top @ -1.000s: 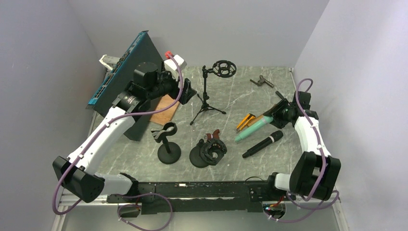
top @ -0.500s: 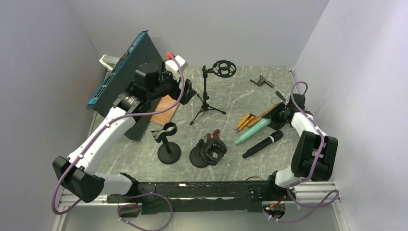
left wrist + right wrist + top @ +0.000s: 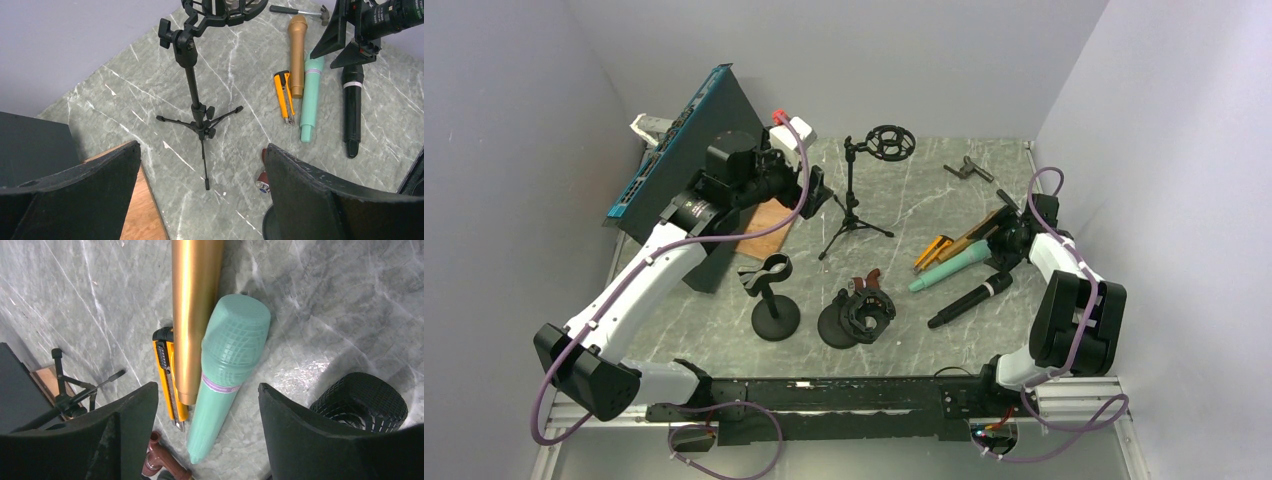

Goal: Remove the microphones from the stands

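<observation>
A maroon pipe lies on the table behind a low black round-based stand (image 3: 852, 320); its end shows in the left wrist view (image 3: 261, 178) and the right wrist view (image 3: 159, 458). My right gripper (image 3: 1006, 233) is open, its fingers either side of the head of a teal microphone (image 3: 225, 370) that lies on the table (image 3: 948, 267). A gold microphone (image 3: 195, 300) and a black microphone (image 3: 969, 298) lie beside it. My left gripper (image 3: 816, 190) is open and empty (image 3: 201, 148), raised at the back left.
A tripod stand (image 3: 854, 215) with an empty shock mount (image 3: 890, 143) stands at the back centre. A clip stand (image 3: 772, 295) stands left of the maroon pipe. A yellow utility knife (image 3: 933, 252) lies by the gold microphone. A dark board (image 3: 689, 150) leans at the left.
My right arm's elbow has moved toward the back, while its gripper stays over the teal microphone's head. My left arm has hardly moved.
</observation>
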